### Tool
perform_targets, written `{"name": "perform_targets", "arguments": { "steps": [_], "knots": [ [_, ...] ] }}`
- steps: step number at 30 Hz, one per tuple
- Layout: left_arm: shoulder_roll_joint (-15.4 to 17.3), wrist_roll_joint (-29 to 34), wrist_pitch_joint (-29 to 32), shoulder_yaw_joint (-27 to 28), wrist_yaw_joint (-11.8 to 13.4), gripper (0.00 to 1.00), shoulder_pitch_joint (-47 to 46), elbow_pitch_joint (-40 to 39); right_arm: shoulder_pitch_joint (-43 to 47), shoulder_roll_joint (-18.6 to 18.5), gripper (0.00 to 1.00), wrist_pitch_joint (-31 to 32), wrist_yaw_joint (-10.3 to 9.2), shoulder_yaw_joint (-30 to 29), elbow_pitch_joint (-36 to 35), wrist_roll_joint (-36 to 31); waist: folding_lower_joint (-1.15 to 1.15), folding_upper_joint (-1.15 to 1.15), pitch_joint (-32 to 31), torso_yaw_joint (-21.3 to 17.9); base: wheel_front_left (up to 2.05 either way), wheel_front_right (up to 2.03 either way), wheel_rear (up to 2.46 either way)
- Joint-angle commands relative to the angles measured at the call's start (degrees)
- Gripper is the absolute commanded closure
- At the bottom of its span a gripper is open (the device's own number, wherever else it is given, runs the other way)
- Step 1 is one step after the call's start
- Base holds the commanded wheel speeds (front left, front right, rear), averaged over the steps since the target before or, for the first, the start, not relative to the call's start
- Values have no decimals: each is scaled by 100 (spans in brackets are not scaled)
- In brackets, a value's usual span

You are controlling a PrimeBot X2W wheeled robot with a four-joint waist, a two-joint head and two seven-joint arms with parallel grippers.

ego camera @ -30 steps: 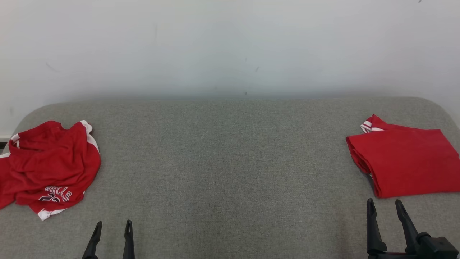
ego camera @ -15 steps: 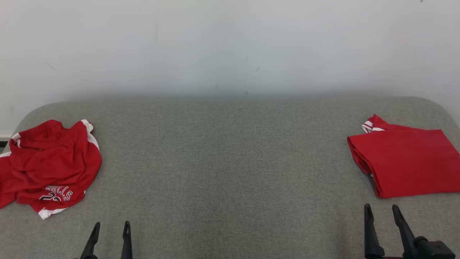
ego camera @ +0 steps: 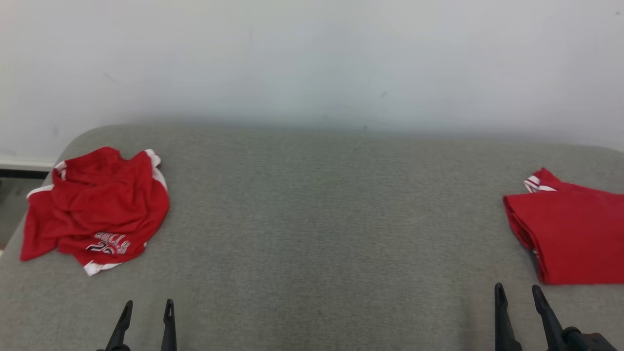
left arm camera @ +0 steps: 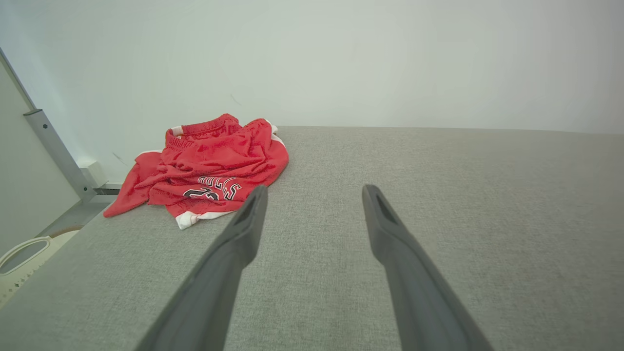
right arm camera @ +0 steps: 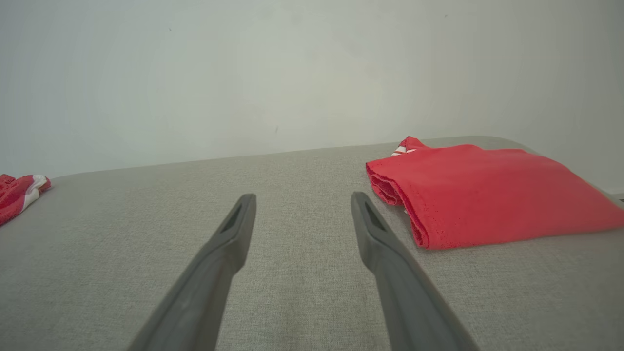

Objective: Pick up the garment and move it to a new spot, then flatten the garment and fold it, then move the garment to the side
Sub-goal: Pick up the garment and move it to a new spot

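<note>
A crumpled red garment (ego camera: 100, 207) with white trim and printed lettering lies in a heap at the left end of the grey padded surface (ego camera: 321, 214); the left wrist view has it (left arm camera: 212, 163) ahead and to the left. My left gripper (ego camera: 147, 306) stands open near the front edge, below and to the right of the heap, holding nothing. In its own view the left gripper (left arm camera: 314, 192) points over bare fabric. My right gripper (ego camera: 516, 290) is open and empty at the lower right, (right arm camera: 302, 200) just short of a folded red garment (ego camera: 568, 234).
The folded red garment (right arm camera: 482, 187) lies at the surface's right end. A white wall (ego camera: 312, 58) runs behind the surface. Off the left edge stand a metal post (left arm camera: 56, 151) and a pale object (left arm camera: 22, 258) low on the floor.
The whole head picture has shifted right, so the camera turned left; both garments lie as before. The grippers stay open near the bottom edge.
</note>
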Motion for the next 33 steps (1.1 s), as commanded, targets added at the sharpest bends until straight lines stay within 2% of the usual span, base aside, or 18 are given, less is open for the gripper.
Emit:
{"name": "perform_targets", "arguments": {
  "steps": [1,8,17,25,33],
  "knots": [
    [34,16,-13,19,-3,0,-48,2,25,7,0,-3,-11,2,-13,13,0,0,0,264,0,0,0],
    [62,-16,-13,90,41,0,67,17,61,6,0,-3,-11,57,45,70,0,0,-42,1095,0,0,0],
    [54,-11,-13,118,87,0,188,-45,31,5,0,-3,-11,181,125,158,0,0,-110,1839,0,0,0],
    [121,-33,-13,203,89,0,243,-31,10,4,0,-3,-11,255,154,233,0,0,-160,2164,0,0,0],
    [114,-43,-13,255,100,0,273,-78,55,4,0,-3,-11,311,160,248,0,0,-171,2206,0,0,0]
  ]
}}
